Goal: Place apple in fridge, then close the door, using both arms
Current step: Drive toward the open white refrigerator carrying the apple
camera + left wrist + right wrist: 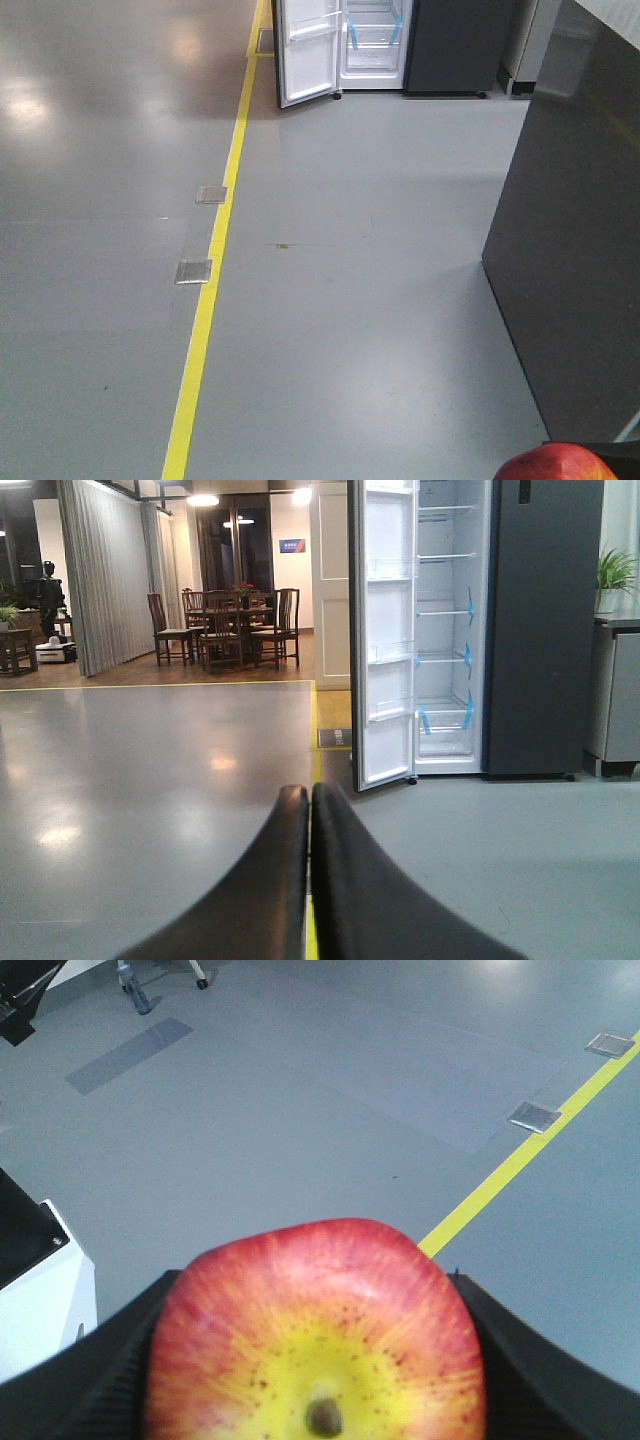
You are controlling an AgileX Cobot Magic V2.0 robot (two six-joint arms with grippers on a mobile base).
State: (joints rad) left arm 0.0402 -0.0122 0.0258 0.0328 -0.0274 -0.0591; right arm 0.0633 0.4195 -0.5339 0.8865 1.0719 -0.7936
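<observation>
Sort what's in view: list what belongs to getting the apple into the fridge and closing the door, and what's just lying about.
For the job: apple, held in the right gripper; fridge; its open door; left gripper, shut and empty.

Just lying about: yellow floor line; floor plates; counter; table and chairs; potted plant.

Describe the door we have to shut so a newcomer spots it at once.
Follow the yellow floor line to its far end, where the dark grey fridge stands open. The door is the tall slab swung out on the fridge's left, beside that line. Unlike the shut dark half to the right, it shows white lining with clear bins.
</observation>
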